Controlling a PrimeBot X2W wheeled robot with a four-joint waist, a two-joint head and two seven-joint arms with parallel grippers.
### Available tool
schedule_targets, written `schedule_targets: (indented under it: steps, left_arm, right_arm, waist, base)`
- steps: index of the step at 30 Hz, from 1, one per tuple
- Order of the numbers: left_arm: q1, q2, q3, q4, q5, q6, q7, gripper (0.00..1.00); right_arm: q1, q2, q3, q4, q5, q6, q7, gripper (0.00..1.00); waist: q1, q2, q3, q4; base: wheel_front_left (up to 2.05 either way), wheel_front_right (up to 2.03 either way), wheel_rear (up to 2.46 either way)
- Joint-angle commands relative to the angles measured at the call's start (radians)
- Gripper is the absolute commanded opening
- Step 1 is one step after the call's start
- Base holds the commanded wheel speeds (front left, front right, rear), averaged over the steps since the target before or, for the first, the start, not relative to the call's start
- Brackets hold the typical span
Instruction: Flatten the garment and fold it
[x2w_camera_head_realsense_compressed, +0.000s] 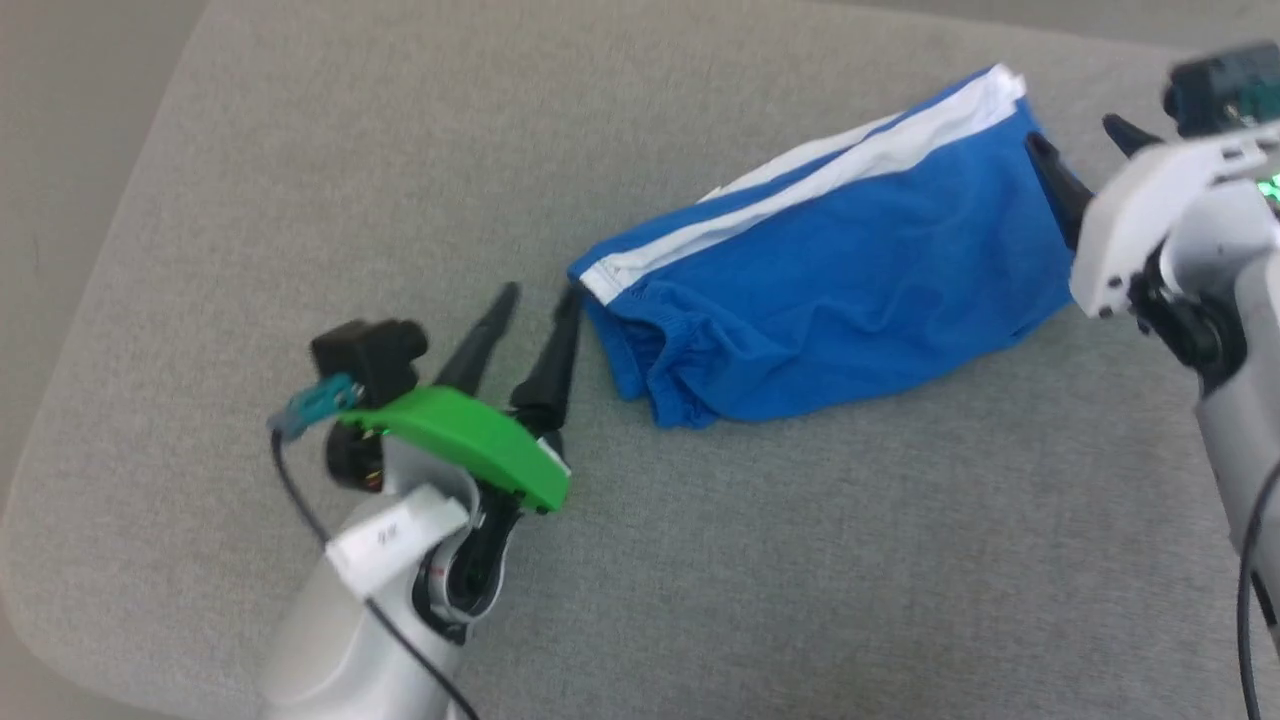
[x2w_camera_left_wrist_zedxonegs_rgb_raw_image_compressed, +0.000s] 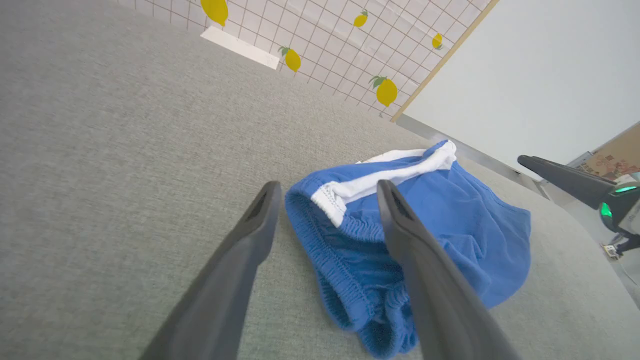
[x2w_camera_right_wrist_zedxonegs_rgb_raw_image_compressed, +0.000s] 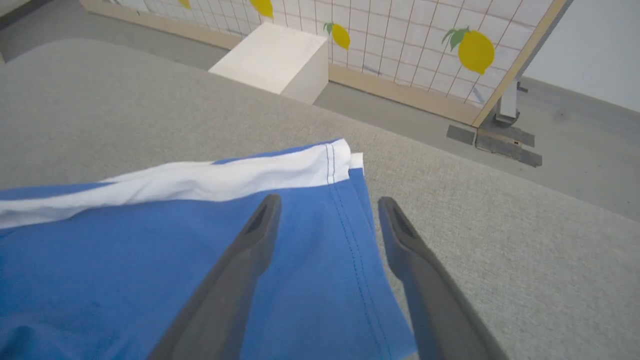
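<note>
Grey woven cloth covers the big padded surface (x2w_camera_head_realsense_compressed: 300, 150), and most of it lies bare. There is wide open room on the robot's left and toward its body, so an arm could swing or drag there without meeting anything. Its rounded edge runs just beyond the garment's far side, with floor, a white block (x2w_camera_right_wrist_zedxonegs_rgb_raw_image_compressed: 275, 60) and a lemon-print grid panel (x2w_camera_right_wrist_zedxonegs_rgb_raw_image_compressed: 400, 50) past it. I'd keep any pull coming inward rather than toward that drop.

The garment (x2w_camera_head_realsense_compressed: 850, 270) lies right of centre, slanting away toward the robot's right. It looks doubled along its length, with the white stripe (x2w_camera_head_realsense_compressed: 850, 160) on the far edge. It appears thin, light and limp. I'd expect it to slide easily on this cloth, sag wherever it isn't held, and carry its soft wrinkles along unless tensioned from both ends. Nothing about it is fragile.

The left gripper (x2w_camera_left_wrist_zedxonegs_rgb_raw_image_compressed: 327, 186) hangs with fingers spread, holding nothing, tips just at the bunched elastic waistband (x2w_camera_left_wrist_zedxonegs_rgb_raw_image_compressed: 320, 250). The right gripper (x2w_camera_right_wrist_zedxonegs_rgb_raw_image_compressed: 329, 200) is likewise spread and empty, poised over the stitched hem (x2w_camera_right_wrist_zedxonegs_rgb_raw_image_compressed: 350, 235) at the opposite end.

Those two ends seem the sensible holds. The waistband is thicker and should pinch firmly. The hem corner by the stripe is flat, so a finger must get under both layers.
</note>
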Motion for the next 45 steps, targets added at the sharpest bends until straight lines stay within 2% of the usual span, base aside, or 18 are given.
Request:
schedule_targets:
  steps: [1, 5, 8, 11, 15, 19, 24, 31, 38, 44, 45]
  left_arm:
    - [0.021, 0.012, 0.008, -0.006, 0.034, 0.013, -0.052, 1.00]
    - [0.048, 0.014, 0.021, -0.005, 0.115, 0.037, -0.173, 1.00]
    - [0.061, 0.009, 0.037, -0.005, 0.177, 0.042, -0.198, 1.00]
    - [0.070, 0.006, 0.068, -0.040, 0.290, 0.043, -0.202, 1.00]
    - [0.101, -0.022, 0.124, -0.102, 0.411, 0.018, -0.202, 1.00]
    - [0.134, -0.049, 0.169, -0.140, 0.482, -0.019, -0.203, 1.00]
    - [0.157, -0.070, 0.208, -0.157, 0.533, -0.049, -0.203, 1.00]
    - [0.155, -0.080, 0.207, -0.147, 0.564, -0.072, -0.203, 1.00]
    - [0.148, -0.086, 0.202, -0.136, 0.566, -0.080, -0.203, 1.00]
    - [0.150, -0.088, 0.204, -0.138, 0.559, -0.082, -0.203, 1.00]
    - [0.151, -0.088, 0.203, -0.139, 0.558, -0.082, -0.203, 1.00]
  right_arm:
    - [0.036, 0.002, -0.023, -0.019, 0.006, -0.001, -0.027, 1.00]
    - [0.095, 0.017, -0.082, -0.057, -0.011, -0.001, -0.077, 1.00]
    - [0.114, 0.041, -0.135, -0.072, -0.018, -0.001, -0.099, 1.00]
    - [0.115, 0.070, -0.187, -0.067, -0.029, -0.001, -0.114, 1.00]
    - [0.091, 0.112, -0.269, -0.016, -0.036, -0.001, -0.106, 1.00]
    - [0.045, 0.146, -0.335, 0.056, -0.058, -0.001, -0.083, 1.00]
    - [-0.027, 0.165, -0.405, 0.160, -0.129, -0.001, 0.004, 1.00]
    - [-0.134, 0.168, -0.454, 0.247, -0.251, -0.001, 0.158, 1.00]
    - [-0.189, 0.154, -0.458, 0.296, -0.353, -0.001, 0.325, 1.00]
    - [-0.193, 0.171, -0.449, 0.315, -0.359, -0.001, 0.465, 1.00]
    - [-0.191, 0.174, -0.448, 0.316, -0.353, -0.001, 0.486, 0.91]
  waist:
    - [0.0000, 0.0000, -0.059, -0.022]
    - [0.0000, 0.0000, -0.086, -0.024]
    - [0.0000, 0.0000, -0.091, -0.023]
    - [0.0000, 0.0000, -0.089, -0.022]
    - [0.0000, 0.0000, -0.078, -0.018]
    - [0.0000, 0.0000, -0.063, -0.008]
    - [0.0000, 0.0000, -0.037, 0.013]
    - [0.0000, 0.0000, 0.018, 0.042]
    - [0.0000, 0.0000, 0.060, 0.070]
    - [0.0000, 0.0000, 0.071, 0.081]
    - [0.0000, 0.0000, 0.072, 0.082]
  base:
    - [0.00, 0.00, 0.00]
    - [0.00, 0.00, 0.00]
    - [0.00, 0.00, 0.00]
    - [0.00, 0.00, 0.00]
    - [0.00, 0.00, 0.00]
    - [0.00, 0.00, 0.00]
    - [0.00, 0.00, 0.00]
    - [0.00, 0.00, 0.00]
    - [0.00, 0.00, 0.00]
    - [0.00, 0.00, 0.00]
    - [0.00, 0.00, 0.00]
